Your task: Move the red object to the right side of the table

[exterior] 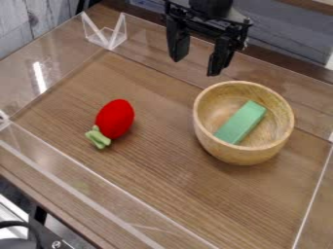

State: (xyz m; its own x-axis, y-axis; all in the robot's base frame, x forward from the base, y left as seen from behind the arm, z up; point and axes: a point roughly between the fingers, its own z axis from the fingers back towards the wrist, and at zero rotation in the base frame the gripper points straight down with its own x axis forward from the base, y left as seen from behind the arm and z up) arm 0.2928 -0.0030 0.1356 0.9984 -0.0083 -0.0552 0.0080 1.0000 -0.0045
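The small bright red egg-shaped toy fruit with a light green leafy stem is lying on its side on the left half of the brown wood-grain tabletop bordered by low clear acrylic walls, its stem pointing toward the near left edge. It is well apart from the round light wooden bowl standing on the right half, in which a flat green block is resting. The black robot gripper is being held above the far side of the table, pointing downward, with its jaws spread wide and nothing between them; the fruit is not being touched. The fruit is being judged as light, rigid and smooth, probably hollow plastic, so it is likely to roll or slip out if it is being pinched near its tapered end. A grip across the widest part of the red body is being favoured, from above, with the thin stem being avoided as too small and possibly flexible.
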